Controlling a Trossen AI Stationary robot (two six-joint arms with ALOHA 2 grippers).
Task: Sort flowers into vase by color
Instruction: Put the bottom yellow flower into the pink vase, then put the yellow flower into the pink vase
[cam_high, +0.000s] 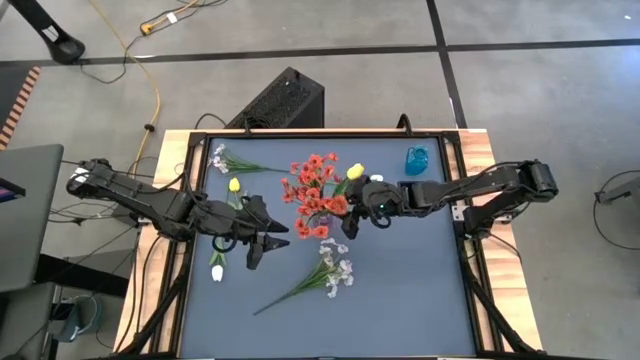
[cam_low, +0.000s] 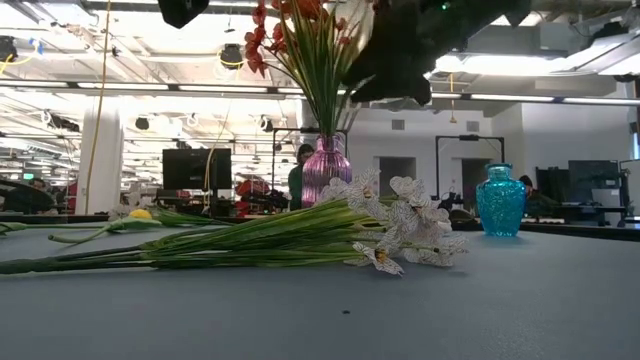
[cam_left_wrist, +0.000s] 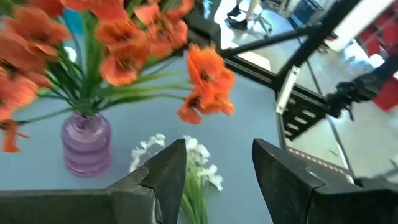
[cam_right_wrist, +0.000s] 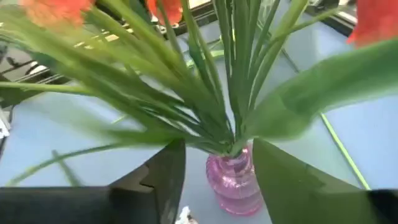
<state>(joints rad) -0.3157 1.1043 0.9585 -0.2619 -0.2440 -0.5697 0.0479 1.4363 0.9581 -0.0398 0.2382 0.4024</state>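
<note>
Right gripper (cam_high: 352, 226) hovering open over red blossom stems in pink glass vase (cam_right_wrist: 235, 180); left gripper (cam_high: 262, 243) waiting open. Lilac-white spray (cam_high: 335, 270) lying light, floppy; likely gripping best mid-stem.

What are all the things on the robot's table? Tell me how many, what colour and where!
Pink vase: one, clear pink-purple glass, middle of the table, upright.
Red flowers: one bunch, red-orange blossoms on green stems, standing in the pink vase.
Blue vase: one, turquoise, far right part of the table, nothing in it.
White-lilac spray: one lying flat on the near middle of the mat; another lies at the far left.
Yellow tulips: one lying left of the red bunch; one up beside the right gripper.
White tulips: one lying near the left edge; one up beside the right gripper.
Left gripper: open, hovering left of the pink vase.
Right gripper: open, over the pink vase.
</note>
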